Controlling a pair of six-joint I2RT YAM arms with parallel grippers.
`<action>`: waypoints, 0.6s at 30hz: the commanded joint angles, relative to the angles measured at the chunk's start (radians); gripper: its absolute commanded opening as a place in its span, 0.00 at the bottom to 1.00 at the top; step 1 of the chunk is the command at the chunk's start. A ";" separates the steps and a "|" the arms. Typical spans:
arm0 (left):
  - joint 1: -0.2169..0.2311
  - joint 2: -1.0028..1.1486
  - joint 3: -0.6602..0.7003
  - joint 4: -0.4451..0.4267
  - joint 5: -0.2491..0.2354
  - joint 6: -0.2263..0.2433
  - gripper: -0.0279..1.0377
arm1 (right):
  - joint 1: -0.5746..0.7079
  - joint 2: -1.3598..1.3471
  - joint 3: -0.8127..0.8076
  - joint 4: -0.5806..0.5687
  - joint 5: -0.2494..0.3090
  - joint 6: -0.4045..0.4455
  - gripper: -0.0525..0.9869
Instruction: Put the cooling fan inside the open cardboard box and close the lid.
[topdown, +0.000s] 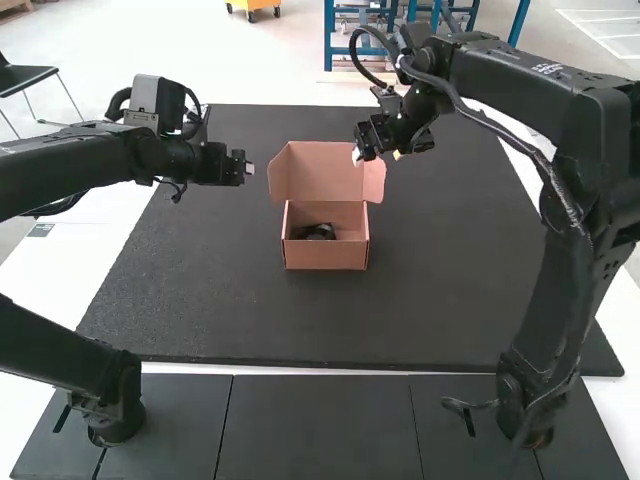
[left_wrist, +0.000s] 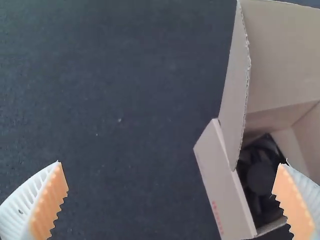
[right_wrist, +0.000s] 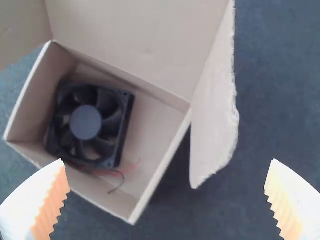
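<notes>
Both pincers are seen released, with nothing grasped. The left pincer (topdown: 240, 167) is held above the black mat (topdown: 450, 290), just beside the left edge of the raised lid (topdown: 315, 170). Its white ribbed fingers (left_wrist: 35, 205) with orange pads are spread wide. The right pincer (topdown: 366, 148) is held at the lid's upper right corner, close to the side flap (right_wrist: 215, 110), and its fingers are likewise spread wide. Whether the cardboard is touched there cannot be told.

The cooling fan (right_wrist: 90, 125) is found lying flat on the floor of the cardboard box (topdown: 325, 252), toward one side wall, with thin red and dark wires (right_wrist: 117, 177) trailing beside it. The box is placed near the middle of the mat, which is laid on the white tabletop (topdown: 40, 270). The lid is stood upright at the far side, with its side flaps angled forward.

The first part of the task is judged to be done, since the fan is inside. The closing of the lid is the step in hand and has not yet been carried out. For the next move, the lid would need to be pushed forward and down from behind, with the side flaps guided inside the walls so that they are not caught on the rim. The light box could be shifted by such a push, so bracing by the other pincer may be called for.
</notes>
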 joint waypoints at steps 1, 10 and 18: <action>0.002 0.018 0.051 0.012 -0.037 0.012 0.93 | -0.027 -0.070 -0.071 0.049 0.012 -0.064 0.91; 0.001 0.097 0.078 0.028 -0.083 0.015 0.93 | -0.048 -0.115 -0.210 0.199 -0.024 -0.067 0.91; 0.002 0.173 0.087 0.046 -0.089 0.023 0.93 | -0.048 -0.115 -0.224 0.324 -0.044 -0.055 0.91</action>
